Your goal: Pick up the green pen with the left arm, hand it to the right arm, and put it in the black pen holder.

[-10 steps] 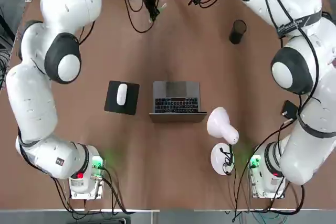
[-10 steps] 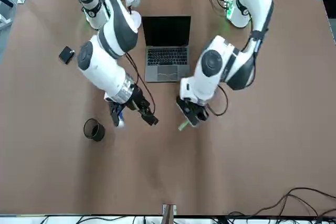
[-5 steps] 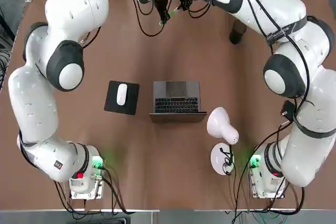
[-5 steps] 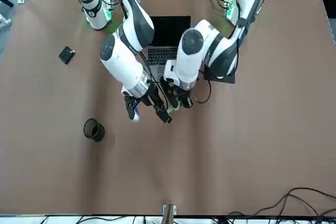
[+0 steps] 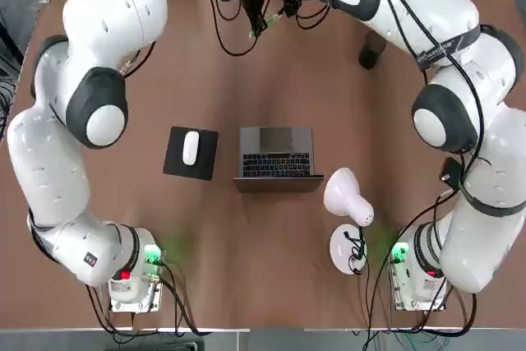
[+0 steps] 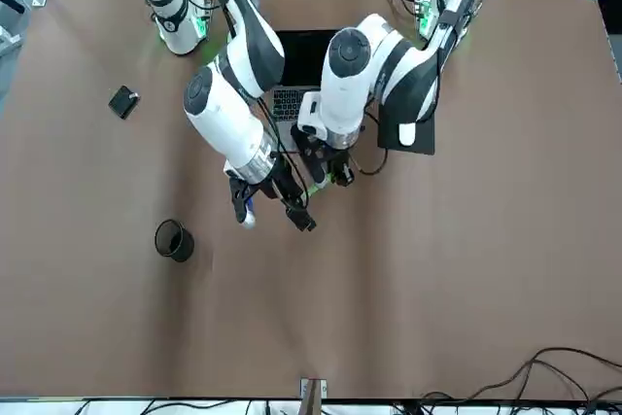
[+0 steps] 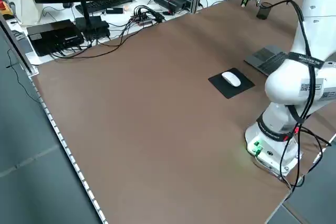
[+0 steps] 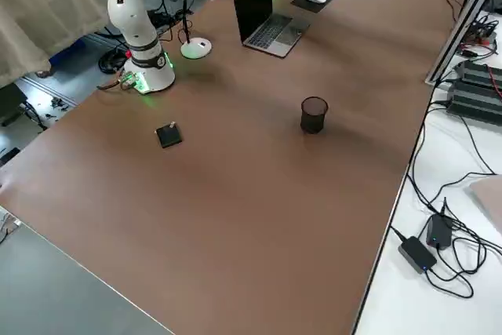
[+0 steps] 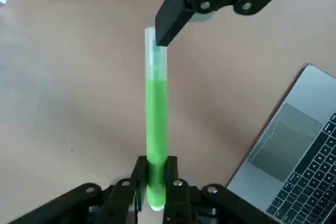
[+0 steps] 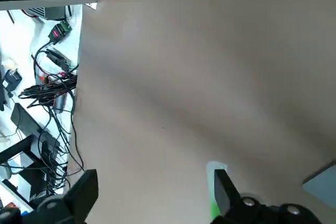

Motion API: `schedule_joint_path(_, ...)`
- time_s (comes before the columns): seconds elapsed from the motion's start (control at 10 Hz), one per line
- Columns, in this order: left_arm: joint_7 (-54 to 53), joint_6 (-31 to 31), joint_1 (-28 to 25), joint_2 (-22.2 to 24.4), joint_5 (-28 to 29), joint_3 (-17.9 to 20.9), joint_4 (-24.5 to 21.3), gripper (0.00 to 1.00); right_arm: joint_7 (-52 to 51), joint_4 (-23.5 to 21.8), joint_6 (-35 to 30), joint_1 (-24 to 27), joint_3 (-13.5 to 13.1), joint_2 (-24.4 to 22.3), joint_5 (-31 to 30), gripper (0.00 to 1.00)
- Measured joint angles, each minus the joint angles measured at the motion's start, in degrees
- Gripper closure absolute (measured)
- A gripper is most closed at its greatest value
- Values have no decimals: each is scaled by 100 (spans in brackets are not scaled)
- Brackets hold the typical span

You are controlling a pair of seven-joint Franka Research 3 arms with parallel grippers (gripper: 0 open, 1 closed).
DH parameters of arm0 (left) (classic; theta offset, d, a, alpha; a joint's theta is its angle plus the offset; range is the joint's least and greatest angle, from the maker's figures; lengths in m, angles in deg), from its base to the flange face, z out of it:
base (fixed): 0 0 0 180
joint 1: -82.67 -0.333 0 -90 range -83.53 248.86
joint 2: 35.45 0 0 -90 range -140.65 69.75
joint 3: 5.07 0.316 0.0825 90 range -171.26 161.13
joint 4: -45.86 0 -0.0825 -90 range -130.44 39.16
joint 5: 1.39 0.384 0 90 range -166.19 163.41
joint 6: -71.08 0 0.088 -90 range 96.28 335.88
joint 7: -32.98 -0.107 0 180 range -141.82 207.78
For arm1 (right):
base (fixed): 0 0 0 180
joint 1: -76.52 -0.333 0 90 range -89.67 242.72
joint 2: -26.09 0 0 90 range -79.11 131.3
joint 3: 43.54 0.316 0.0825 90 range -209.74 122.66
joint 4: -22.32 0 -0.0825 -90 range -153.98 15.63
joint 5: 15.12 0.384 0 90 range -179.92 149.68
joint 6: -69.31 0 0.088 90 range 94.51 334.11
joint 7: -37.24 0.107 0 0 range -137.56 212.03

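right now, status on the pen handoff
Left gripper shut on the green pen, held above the table. Right gripper open, one finger at the pen's pale tip, not gripping. Black pen holder empty, path clear.

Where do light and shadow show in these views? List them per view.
Top view: green glow from the left arm's base spills on the table. Right wrist view: soft shadow bands cross the table. Left wrist view: the green pen is brightly lit.

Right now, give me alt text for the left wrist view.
The left gripper is shut on the green pen, held above the brown table. One finger of the open right gripper is at its pale tip; a laptop lies beside.
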Motion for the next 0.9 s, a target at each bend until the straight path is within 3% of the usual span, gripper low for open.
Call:
schedule_joint_path(0.5, 0, -77, 73, 172, 3, -35, 0, 82, 9, -72, -266, 19, -83, 10, -8, 3)
schedule_joint_path(0.9, 0, -140, 73, 212, 3, -35, 1, 82, -70, 4, -311, 190, -145, -36, -546, 3)
